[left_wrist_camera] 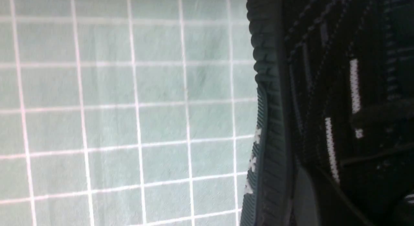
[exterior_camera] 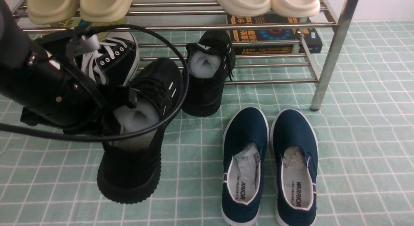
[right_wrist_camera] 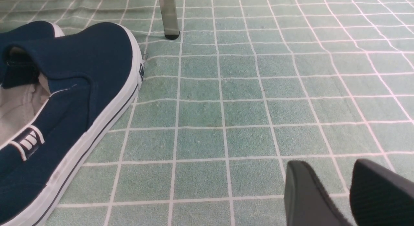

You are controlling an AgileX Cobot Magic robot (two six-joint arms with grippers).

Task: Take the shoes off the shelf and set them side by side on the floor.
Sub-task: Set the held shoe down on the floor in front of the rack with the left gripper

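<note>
Left gripper (exterior_camera: 124,106) is pinching the collar of one black knit sneaker (exterior_camera: 136,167), with the jaws nearly closed on the rim beside the white stuffing. The shoe is hanging at centre-left of the front view, toe pointing up-frame. It appears clear of the tiled floor (exterior_camera: 355,138), but contact cannot be confirmed.

Second black knit sneaker (exterior_camera: 207,90) is sitting at upper centre on the lower rods of the chrome shelf (exterior_camera: 333,51), its heel dipping past the front rod.

Right gripper (right_wrist_camera: 333,177) is hovering low over bare tiles, with the jaws part-open and gripping nothing.

Risks:
- The grip is biting only soft knit, so the shoe may be twisting and could land on its side at release.
- The cable loop (exterior_camera: 181,99) is crossing the held shoe and could snag it.
- Setting down too far right would bump the navy slip-ons (exterior_camera: 245,148).
- A nudge could tip the shelf sneaker off.
</note>
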